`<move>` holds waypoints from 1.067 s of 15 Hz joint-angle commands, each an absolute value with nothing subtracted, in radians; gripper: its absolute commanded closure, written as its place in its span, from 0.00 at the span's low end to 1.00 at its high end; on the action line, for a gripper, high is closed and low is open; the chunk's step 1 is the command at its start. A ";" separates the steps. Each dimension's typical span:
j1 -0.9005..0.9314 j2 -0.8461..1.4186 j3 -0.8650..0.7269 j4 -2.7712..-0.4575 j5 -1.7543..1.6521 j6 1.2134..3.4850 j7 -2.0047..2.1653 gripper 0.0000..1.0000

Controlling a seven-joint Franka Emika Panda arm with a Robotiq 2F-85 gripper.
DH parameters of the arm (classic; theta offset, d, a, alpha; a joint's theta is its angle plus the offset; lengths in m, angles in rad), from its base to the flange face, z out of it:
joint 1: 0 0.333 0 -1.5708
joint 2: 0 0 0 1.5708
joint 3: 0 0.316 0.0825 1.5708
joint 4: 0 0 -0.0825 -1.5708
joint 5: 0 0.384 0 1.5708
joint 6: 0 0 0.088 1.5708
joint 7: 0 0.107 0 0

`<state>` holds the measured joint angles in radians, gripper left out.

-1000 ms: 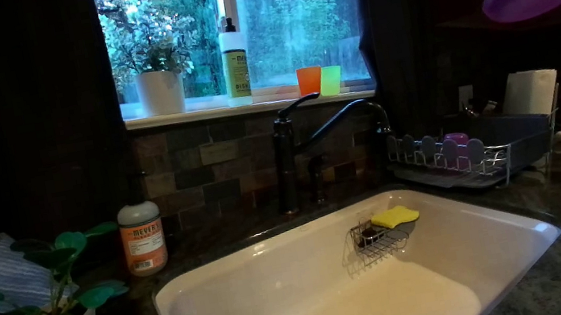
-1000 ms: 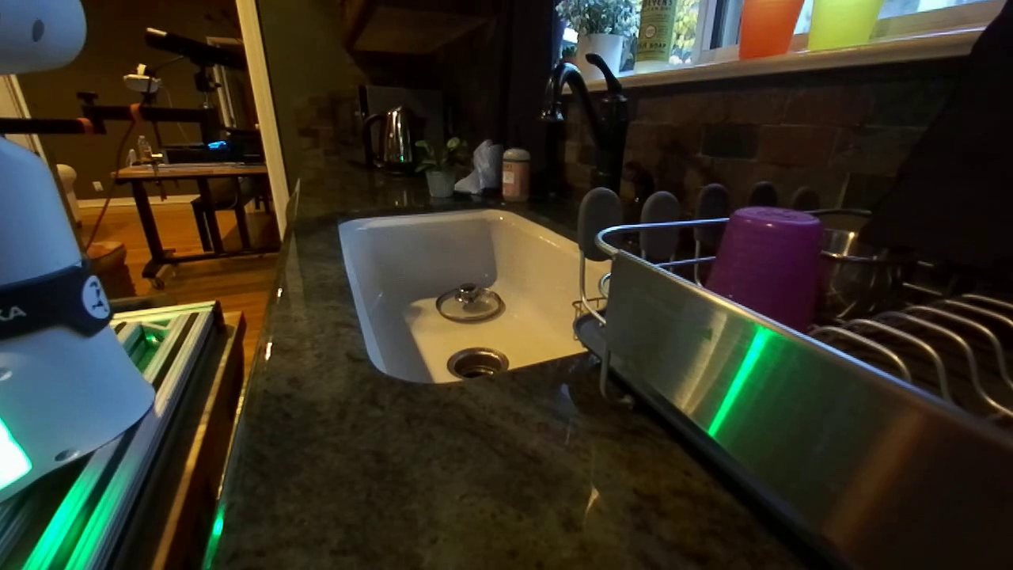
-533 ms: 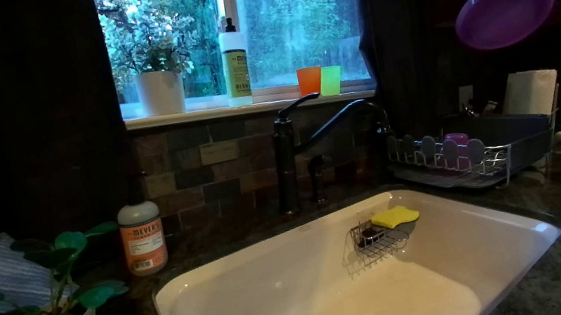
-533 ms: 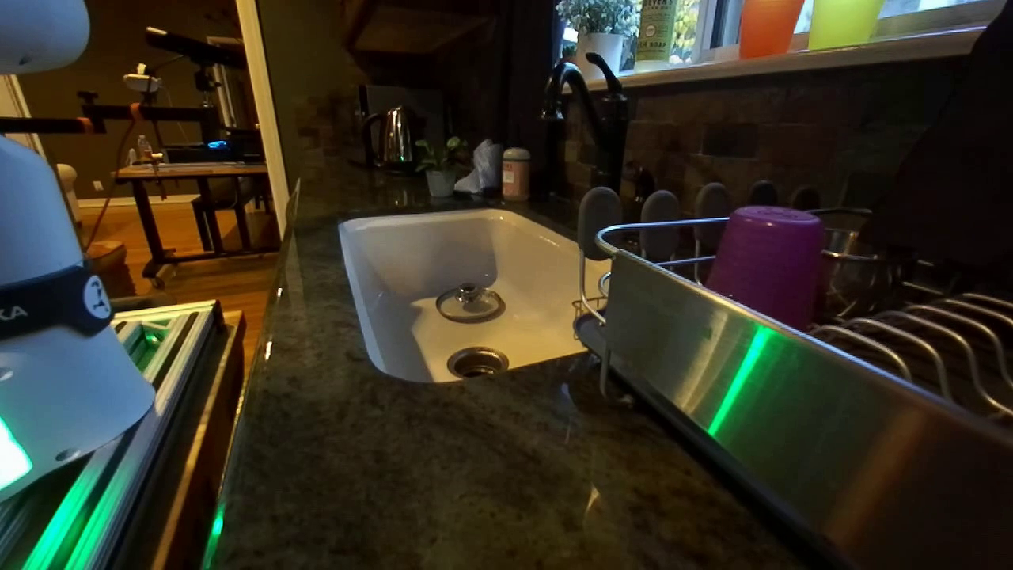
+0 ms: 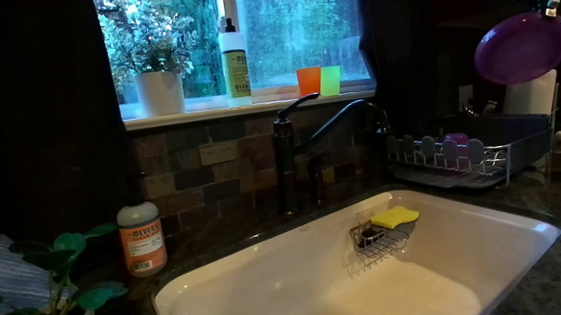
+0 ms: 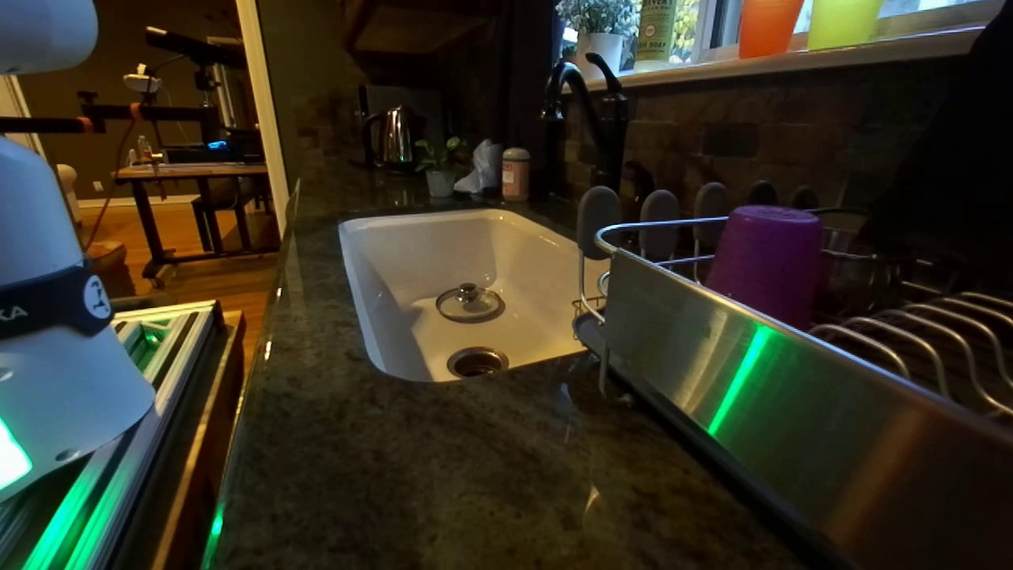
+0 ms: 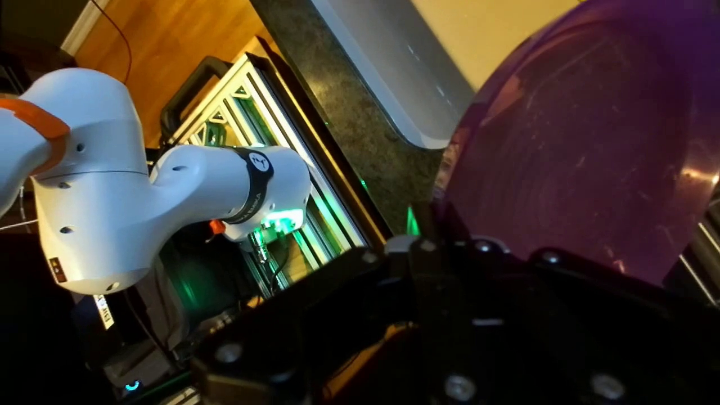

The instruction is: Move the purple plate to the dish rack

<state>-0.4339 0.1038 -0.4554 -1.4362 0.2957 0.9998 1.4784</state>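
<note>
The purple plate (image 5: 519,52) hangs in the air in an exterior view, tilted with its face partly toward the camera. My gripper (image 5: 549,11) is shut on its upper right rim. In the wrist view the plate (image 7: 579,135) fills the upper right, and the gripper (image 7: 439,225) is dark at its lower left edge. The dish rack, with wire sides, stands on the counter in both exterior views (image 5: 525,137) (image 6: 704,364); the plate is above it in the picture, apart from it. The plate and gripper are out of view in the exterior view with the rack up close.
A purple cup (image 6: 768,261) stands upside down in the rack, and white paper (image 5: 532,93) stands behind it. The white sink (image 5: 276,262) is beside the rack, with a black faucet (image 5: 287,162) behind and a sponge (image 5: 395,216) in a wire holder. The robot base (image 6: 63,332) stands by the counter.
The plate and gripper have come lower and a little left overall in an exterior view. The plate's face has turned more toward that camera. More of the arm shows above it.
</note>
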 commanded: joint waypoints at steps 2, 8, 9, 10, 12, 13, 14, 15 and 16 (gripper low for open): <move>-0.440 0.105 -0.448 -1.419 0.282 0.975 1.454 0.99; -0.469 0.298 -0.434 -1.247 0.176 0.813 1.203 0.99; -0.477 0.338 -0.432 -1.210 0.157 0.800 1.167 0.99; -0.486 0.381 -0.430 -1.170 0.137 0.784 1.135 0.99; -0.503 0.468 -0.422 -1.092 0.096 0.754 1.082 0.99; -0.503 0.513 -0.421 -1.049 0.069 0.726 1.101 0.99; -0.479 0.401 -0.426 -1.189 0.116 0.841 1.192 0.96; -0.485 0.436 -0.421 -1.164 0.100 0.830 1.188 0.96; -0.489 0.466 -0.419 -1.139 0.093 0.820 1.183 0.96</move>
